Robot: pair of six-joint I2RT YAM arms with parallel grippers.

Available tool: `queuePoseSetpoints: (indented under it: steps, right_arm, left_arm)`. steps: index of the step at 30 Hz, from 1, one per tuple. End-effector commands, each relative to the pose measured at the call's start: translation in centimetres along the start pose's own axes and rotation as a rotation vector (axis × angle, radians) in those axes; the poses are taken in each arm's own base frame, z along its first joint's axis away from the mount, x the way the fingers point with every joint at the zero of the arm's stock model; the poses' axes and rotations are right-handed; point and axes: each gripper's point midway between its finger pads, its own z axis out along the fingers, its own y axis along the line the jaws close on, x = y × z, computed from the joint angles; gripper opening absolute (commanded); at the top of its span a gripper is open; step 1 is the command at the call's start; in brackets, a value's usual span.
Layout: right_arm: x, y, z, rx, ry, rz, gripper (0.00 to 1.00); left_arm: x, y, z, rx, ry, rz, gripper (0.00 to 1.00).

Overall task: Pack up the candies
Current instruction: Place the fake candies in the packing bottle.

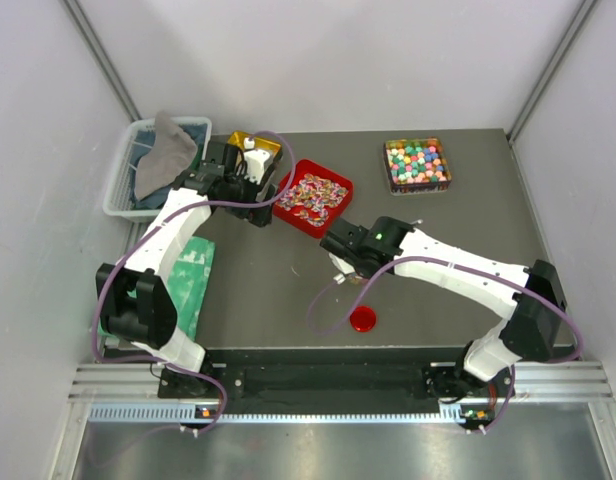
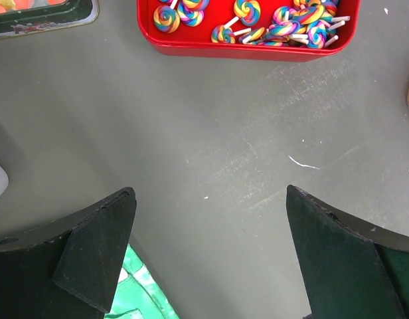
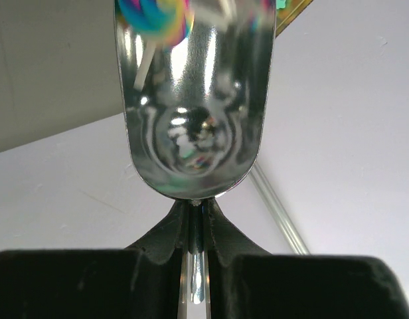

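Candies (image 2: pixel 168 18), tiny rainbow-swirl lollipops, roll light and loose: scoop them; right gripper (image 3: pixel 194 259) clamps your shiny metal scoop (image 3: pixel 191 113), left gripper (image 2: pixel 210 193) gapes empty.

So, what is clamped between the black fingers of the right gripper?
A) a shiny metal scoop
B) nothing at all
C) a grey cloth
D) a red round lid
A: the right wrist view shows the right gripper shut on the thin handle of the shiny metal scoop, its bowl pointing away.

Lab test cell (enclosed) — white walls (image 1: pixel 338 60), aluminium rail (image 1: pixel 558 378)
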Motion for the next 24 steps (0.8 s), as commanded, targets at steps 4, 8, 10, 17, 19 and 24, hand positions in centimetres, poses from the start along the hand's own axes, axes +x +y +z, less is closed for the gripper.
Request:
queuePoseSetpoints:
  steps: [4,8,10,17,19,24]
  right_arm:
    - [0.1,0.0,-0.5,0.014,0.018,-0.004,0.0]
    - [0.2,0.0,-0.6,0.02,0.021,-0.004,0.0]
    - [0.2,-0.2,-0.7,0.023,0.021,-0.003,0.0]
    - [1.1,-2.2,-2.4,0.066,-0.027,0.071,0.0]
    - [1.8,-3.1,-3.2,0.07,-0.059,0.134,0.0]
    - [3.9,-5.3,-4.4,0.107,-0.128,0.296,0.0]
  left_arm:
    - [-2.0,-0.2,-1.4,0.004,-0.092,0.005,0.99]
    - [-2.0,-0.2,-1.4,0.005,-0.094,0.006,0.99]
    - [-2.0,-0.2,-1.3,0.007,-0.09,0.005,0.99]
    - [-2.2,0.0,-1.2,0.0,-0.09,0.008,0.99]
    - [-2.4,0.3,-1.0,-0.009,-0.09,0.014,0.99]
    - [-3.8,1.0,0.3,-0.016,-0.099,0.032,0.99]
